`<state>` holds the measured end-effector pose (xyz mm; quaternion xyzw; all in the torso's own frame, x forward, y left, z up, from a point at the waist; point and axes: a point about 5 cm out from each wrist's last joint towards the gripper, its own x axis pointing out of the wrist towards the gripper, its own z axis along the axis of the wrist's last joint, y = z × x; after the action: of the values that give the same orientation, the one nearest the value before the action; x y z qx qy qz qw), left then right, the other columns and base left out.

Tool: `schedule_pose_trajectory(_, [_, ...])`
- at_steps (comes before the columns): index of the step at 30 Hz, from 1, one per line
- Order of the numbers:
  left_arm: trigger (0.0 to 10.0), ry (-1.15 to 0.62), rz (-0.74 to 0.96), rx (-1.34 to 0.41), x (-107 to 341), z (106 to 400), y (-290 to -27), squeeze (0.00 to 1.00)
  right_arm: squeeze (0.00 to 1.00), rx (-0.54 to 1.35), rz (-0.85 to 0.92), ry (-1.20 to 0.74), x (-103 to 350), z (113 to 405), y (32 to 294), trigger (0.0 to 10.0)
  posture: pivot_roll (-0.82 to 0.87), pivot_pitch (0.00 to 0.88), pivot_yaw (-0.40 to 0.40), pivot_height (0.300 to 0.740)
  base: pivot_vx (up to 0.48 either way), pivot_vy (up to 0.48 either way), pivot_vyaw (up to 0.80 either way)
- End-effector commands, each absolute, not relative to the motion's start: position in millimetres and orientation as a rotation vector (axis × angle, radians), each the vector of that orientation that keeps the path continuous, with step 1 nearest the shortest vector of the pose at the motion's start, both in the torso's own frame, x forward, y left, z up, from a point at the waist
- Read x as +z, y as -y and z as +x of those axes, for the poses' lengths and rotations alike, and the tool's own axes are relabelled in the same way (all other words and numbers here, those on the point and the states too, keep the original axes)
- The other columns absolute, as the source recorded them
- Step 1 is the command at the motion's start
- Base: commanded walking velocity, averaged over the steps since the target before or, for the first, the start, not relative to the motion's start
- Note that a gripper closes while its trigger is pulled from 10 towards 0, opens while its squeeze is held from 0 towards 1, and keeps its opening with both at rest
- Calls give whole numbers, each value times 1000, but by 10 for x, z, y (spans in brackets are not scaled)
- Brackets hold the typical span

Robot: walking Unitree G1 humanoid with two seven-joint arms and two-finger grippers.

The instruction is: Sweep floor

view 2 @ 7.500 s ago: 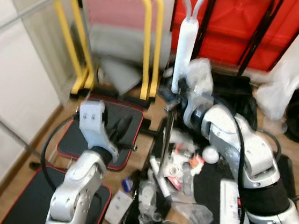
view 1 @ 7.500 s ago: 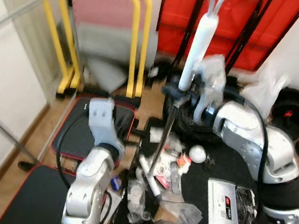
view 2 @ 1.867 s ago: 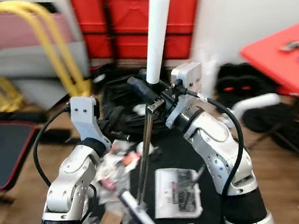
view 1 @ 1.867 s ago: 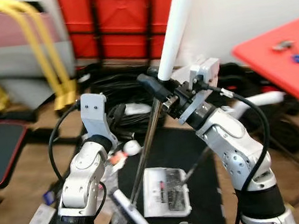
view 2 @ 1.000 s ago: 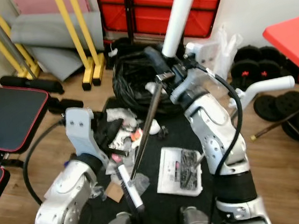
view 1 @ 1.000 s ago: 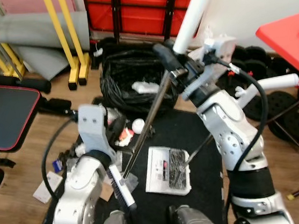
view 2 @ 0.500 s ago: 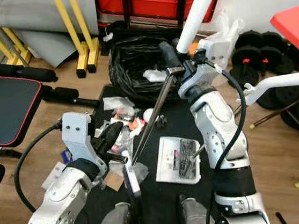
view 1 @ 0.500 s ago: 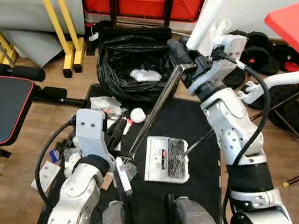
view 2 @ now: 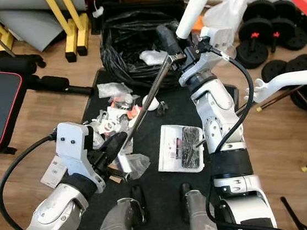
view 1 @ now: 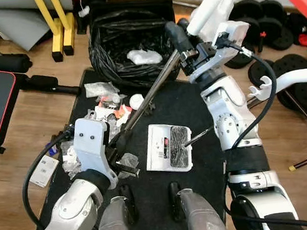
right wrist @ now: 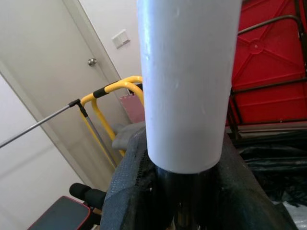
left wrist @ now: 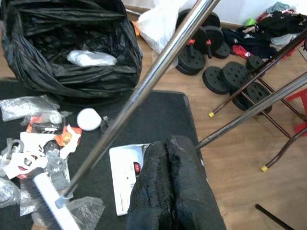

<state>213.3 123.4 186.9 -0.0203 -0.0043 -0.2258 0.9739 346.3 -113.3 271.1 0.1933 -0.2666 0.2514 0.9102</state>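
On the black mat (view 1: 203,159) | broom (view 1: 151,93) slants from near-left litter to far-right | right gripper (view 2: 182,48) clamped under its white grip | left gripper (view 2: 112,144) pinched shut, empty beside the shaft | stiff, light pole, likely slick; hold high.

Your right gripper (view 1: 181,44) clamps the broom handle (view 1: 153,88), slanting down toward litter (view 1: 108,106) beside the black bag (view 1: 125,51).

Wooden floor (view 1: 25,113), black mat (view 1: 203,159)

My robot has two jointed silver arms with looping black cables, pale grey wrist camera blocks, long black fingers (left wrist: 170,187), and grey feet with black tops.
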Motion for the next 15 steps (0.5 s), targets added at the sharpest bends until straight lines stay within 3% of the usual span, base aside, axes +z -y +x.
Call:
schedule_pose_trajectory(1, [10000,-29,-53,-493,1818,2067,-1202,0,0,532,428,582,2728,3442,1135,10000,-19,501,-82,740,0,0,0])
schedule_pose_trajectory(8, [10000,-37,-57,-503,1887,1918,-1227,0,0,555,448,529,2552,3544,1055,10000,28,535,-78,740,0,0,0])
schedule_pose_trajectory(15, [10000,-49,-60,-488,1910,1845,-1233,0,0,506,333,467,2336,3624,1137,10000,24,546,-93,740,0,0,0])
